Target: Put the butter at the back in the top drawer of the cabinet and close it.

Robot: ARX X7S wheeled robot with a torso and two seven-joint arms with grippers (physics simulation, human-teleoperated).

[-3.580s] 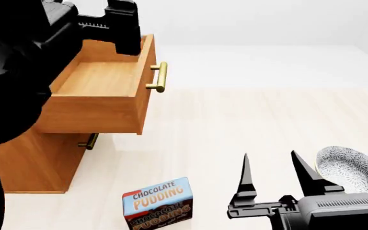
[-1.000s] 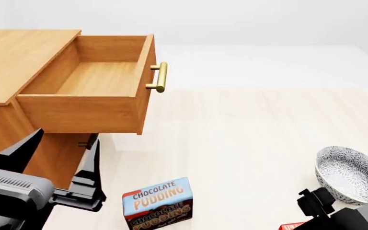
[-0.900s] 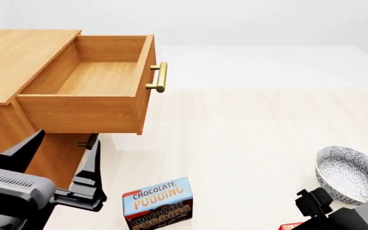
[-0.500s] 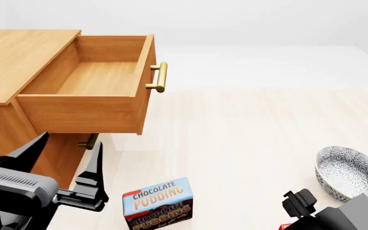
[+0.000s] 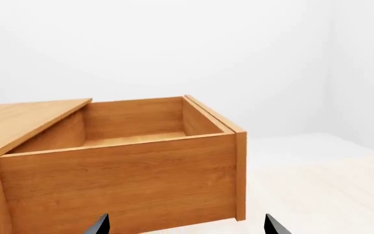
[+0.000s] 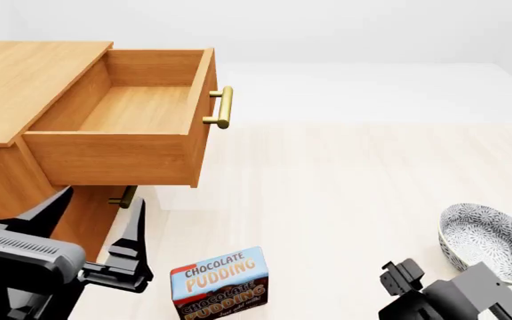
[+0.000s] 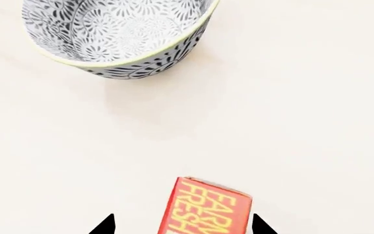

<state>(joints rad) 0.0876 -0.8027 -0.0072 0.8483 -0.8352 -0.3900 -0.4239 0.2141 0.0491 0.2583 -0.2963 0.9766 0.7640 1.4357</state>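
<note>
— Where are the arms right now?

— The left black end effector (image 6: 91, 223) sits low by the honey-brown wooden cabinet (image 6: 25, 80), its two pointed fingers upright and spread wide apart, nothing between them. In the left wrist view only the two fingertips (image 5: 99, 225) poke in at the edge.

— And the right one?

— The right black end effector (image 7: 181, 225) points down at the pale floor (image 6: 345, 180). The head view shows only its wrist block at the lower corner; the fingers there are out of sight. The right wrist view shows two dark tips set apart, one on either side of the small red-orange butter box (image 7: 205, 208).

— Touching it?

— Cannot tell. The tips and the box are both cut off by the frame edge.

— Which way does the box lie?

— Its long axis runs toward the grey patterned bowl (image 7: 119, 36), tipped slightly. Yellow lettering runs along that length. The bowl is near, apart from the box.

— The drawer?

— The honey-brown top drawer (image 6: 141, 127) with the brass bar handle (image 6: 224, 107) is pulled well out. The blue-and-brown chocolate pudding box (image 6: 219, 283) stands upright on the floor in front of the cabinet.
</note>
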